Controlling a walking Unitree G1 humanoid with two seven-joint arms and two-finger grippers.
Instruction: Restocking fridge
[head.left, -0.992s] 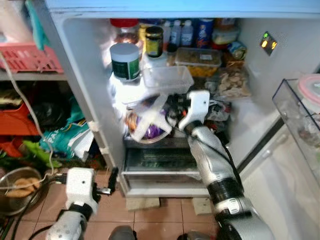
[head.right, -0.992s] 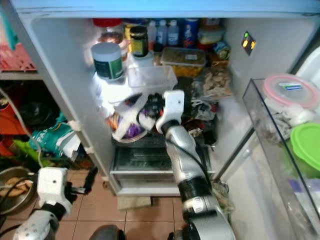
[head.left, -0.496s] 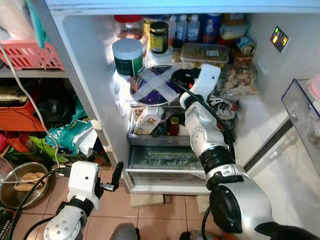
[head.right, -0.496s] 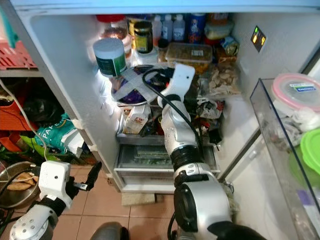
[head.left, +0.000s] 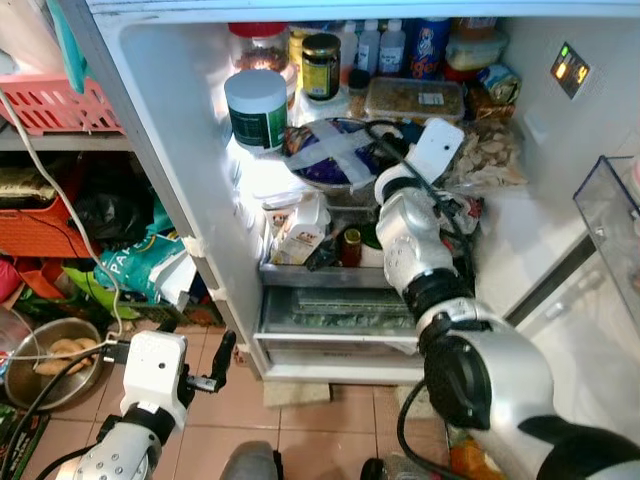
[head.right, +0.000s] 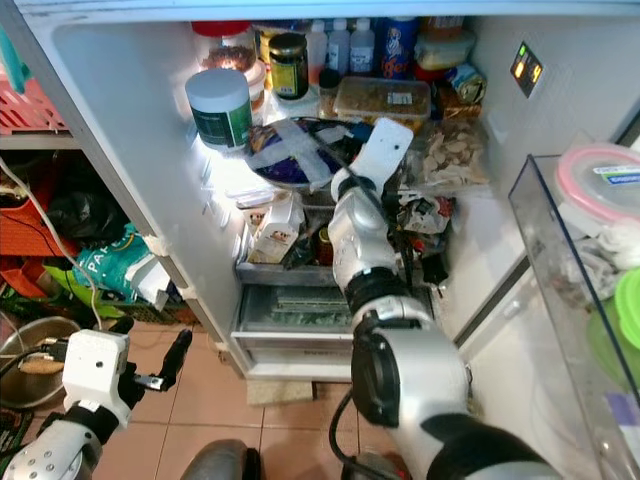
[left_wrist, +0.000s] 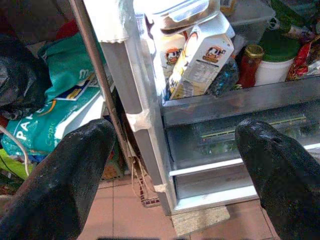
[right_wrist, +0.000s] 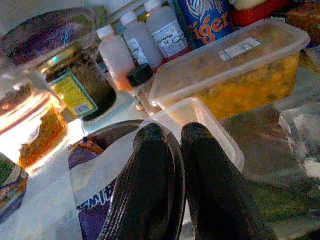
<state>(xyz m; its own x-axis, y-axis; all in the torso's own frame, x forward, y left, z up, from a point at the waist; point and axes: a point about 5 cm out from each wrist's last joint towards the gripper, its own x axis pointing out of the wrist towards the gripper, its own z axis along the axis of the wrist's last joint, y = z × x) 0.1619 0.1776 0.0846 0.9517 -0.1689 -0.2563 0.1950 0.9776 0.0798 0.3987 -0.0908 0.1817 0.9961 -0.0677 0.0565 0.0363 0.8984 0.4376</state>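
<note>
The fridge wall (head.left: 180, 120) is smooth white plastic and shines under the lamp. The lidded box (right_wrist: 235, 70) is clear, slightly cloudy plastic. The dark jar (head.left: 321, 66) looks like glossy glass with a paper label. The milk carton (left_wrist: 200, 60) is printed cardboard. The floor tiles (head.left: 300, 430) are matt. The bowl (head.left: 45, 365) is shiny metal.

Right arm raised and stretched forward, silver forearm angled up, white wrist block at top. Right gripper (right_wrist: 172, 200) with its two black fingers (right_wrist: 145, 195) pressed nearly together, pinching a thin rim between them. Left arm low at the robot's left side, white wrist housing up, forearm bent forward. Left gripper (head.left: 218, 365) points ahead and slightly down, hanging free; its fingers (left_wrist: 60, 185) spread wide apart, nothing between them.
</note>
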